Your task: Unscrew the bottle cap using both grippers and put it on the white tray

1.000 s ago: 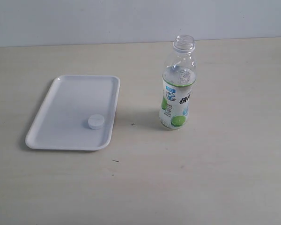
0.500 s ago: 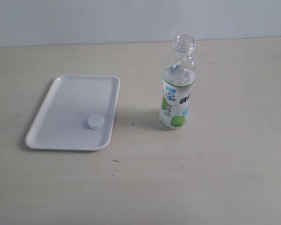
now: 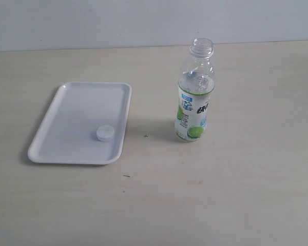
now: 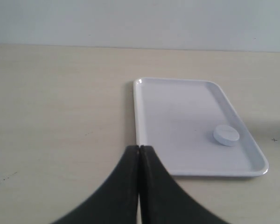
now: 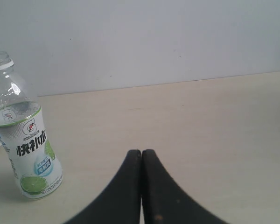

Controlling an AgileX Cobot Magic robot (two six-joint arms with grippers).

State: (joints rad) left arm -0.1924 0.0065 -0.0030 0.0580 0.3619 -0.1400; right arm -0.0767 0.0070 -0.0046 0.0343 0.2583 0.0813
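The white tray [image 3: 72, 123] lies flat on the left of the table, and the small white bottle cap [image 3: 105, 132] rests on it near its front right corner. The clear bottle [image 3: 195, 92] with the lime label stands upright to the right of the tray, its mouth uncapped. Neither arm shows in the exterior view. In the left wrist view my left gripper [image 4: 139, 148] is shut and empty, set back from the tray [image 4: 177, 116] and the cap [image 4: 226, 135]. My right gripper [image 5: 141, 152] is shut and empty too, apart from the bottle [image 5: 25, 140].
The tabletop [image 3: 236, 195] is pale wood grain, bounded at the back by a light wall [image 3: 143, 20]. Two small dark specks [image 3: 146, 136] mark the table between tray and bottle and in front of the tray.
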